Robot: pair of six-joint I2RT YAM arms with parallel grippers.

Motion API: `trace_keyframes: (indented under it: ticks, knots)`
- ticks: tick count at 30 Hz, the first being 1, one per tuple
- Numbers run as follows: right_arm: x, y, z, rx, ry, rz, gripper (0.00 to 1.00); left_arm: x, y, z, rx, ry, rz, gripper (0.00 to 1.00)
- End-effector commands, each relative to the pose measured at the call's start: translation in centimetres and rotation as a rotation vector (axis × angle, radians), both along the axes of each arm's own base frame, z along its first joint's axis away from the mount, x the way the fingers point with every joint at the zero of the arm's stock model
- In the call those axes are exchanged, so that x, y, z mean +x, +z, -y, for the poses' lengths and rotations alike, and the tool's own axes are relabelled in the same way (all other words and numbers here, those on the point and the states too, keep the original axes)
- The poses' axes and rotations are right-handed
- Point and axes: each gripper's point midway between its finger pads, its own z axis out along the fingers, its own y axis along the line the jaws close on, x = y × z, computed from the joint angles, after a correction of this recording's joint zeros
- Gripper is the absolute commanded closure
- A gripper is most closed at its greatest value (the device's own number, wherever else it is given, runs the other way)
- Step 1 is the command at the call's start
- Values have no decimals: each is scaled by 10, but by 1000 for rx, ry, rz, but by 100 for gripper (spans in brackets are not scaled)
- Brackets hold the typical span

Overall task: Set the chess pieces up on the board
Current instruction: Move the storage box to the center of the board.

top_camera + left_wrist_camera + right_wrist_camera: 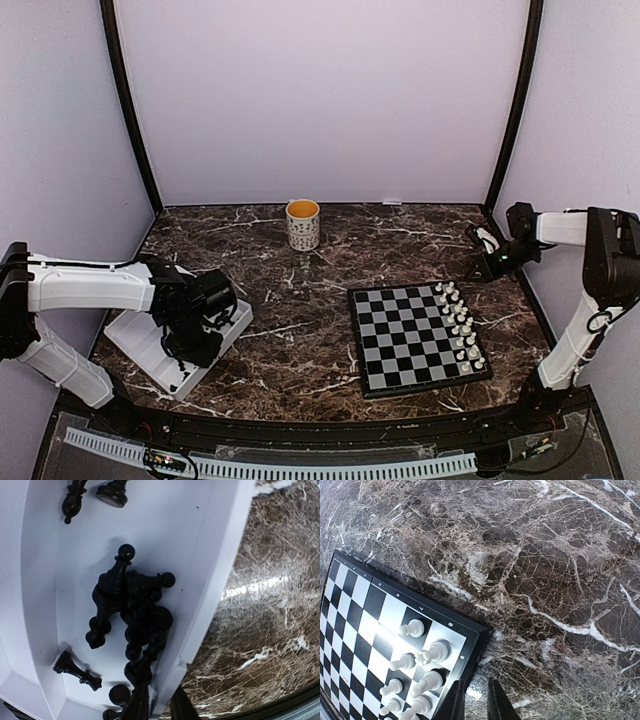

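The board (400, 335) lies at the right of the table, with white chess pieces (460, 320) standing in two rows along its right side. In the right wrist view its corner (470, 635) and several white pieces (432, 652) show. My right gripper (480, 268) hovers beyond that corner over bare marble. Its fingers (476, 700) stand narrowly open with nothing between them. Black chess pieces (132, 600) lie heaped in a white tray (50, 580). My left gripper (157, 697) is down at the tray's wall. One finger (135, 702) touches a black piece (137, 672); whether it grips is unclear.
The white tray (140, 345) sits at the table's left front, under my left gripper (185, 350). A patterned mug (303, 224) stands at the back centre. Dark marble table (300, 300) runs between tray and board; walls close in on three sides.
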Motion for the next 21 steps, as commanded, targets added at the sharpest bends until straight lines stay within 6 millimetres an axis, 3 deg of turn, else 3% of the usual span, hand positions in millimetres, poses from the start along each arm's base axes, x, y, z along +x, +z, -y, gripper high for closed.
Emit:
trace_keyframes:
  ticks: [1, 7, 12, 21]
  knots:
    - [-3, 4, -3, 16, 19, 18, 82, 2, 2, 6, -14, -13, -15, 88]
    - [-3, 3, -4, 17, 20, 14, 82, 23, 11, 35, -87, -39, 21, 100]
    - [-4, 4, -3, 14, 18, 16, 82, 41, 13, 66, -148, -27, 20, 100]
    - [-5, 3, -3, 10, 20, 15, 82, 59, 9, 144, -397, 108, -53, 100]
